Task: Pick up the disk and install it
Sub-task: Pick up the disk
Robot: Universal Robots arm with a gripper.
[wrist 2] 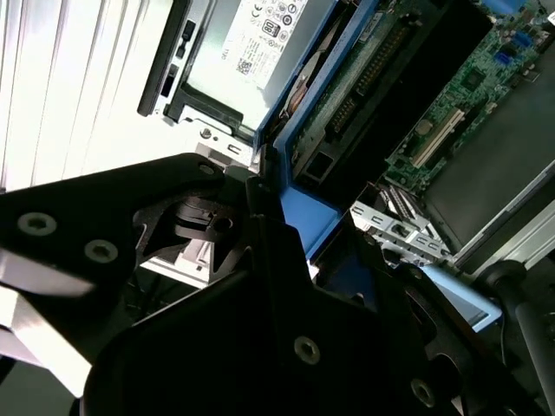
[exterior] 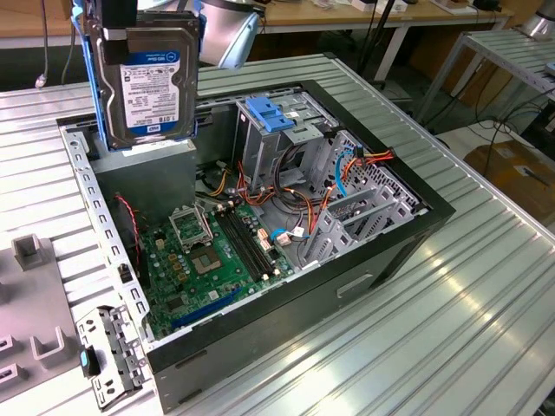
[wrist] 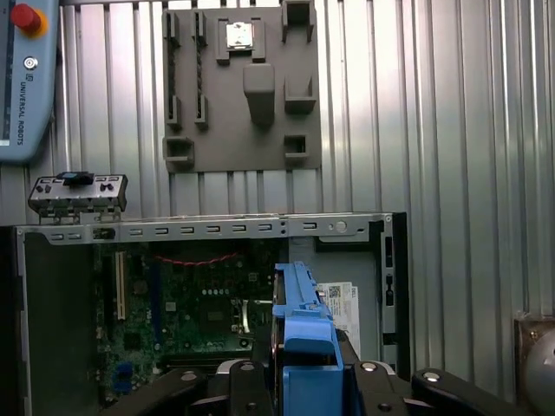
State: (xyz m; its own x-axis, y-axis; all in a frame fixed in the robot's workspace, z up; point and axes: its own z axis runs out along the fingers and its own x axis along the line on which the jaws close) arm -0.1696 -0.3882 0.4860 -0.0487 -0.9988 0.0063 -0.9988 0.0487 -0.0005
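The disk [exterior: 152, 82] hangs upright in the air above the back left corner of the open computer case [exterior: 416, 217], its white and blue label facing the exterior camera and blue rails along its sides. My gripper [exterior: 121, 22] is shut on the disk from above. In the first wrist view the disk [wrist: 303, 334] appears edge-on with its blue carrier, clamped in the gripper [wrist: 303, 386]. In the second wrist view the blue rail [wrist 2: 303, 208] runs beside the black gripper body [wrist 2: 260, 260].
Inside the case lie the green motherboard [exterior: 208, 260], a metal drive cage with a blue latch [exterior: 270, 117], loose cables and a grey power supply [exterior: 147, 173]. A grey fixture plate [wrist: 238, 87], a small metal bracket [wrist: 78, 192] and a teach pendant [wrist: 26, 78] lie on the ribbed table.
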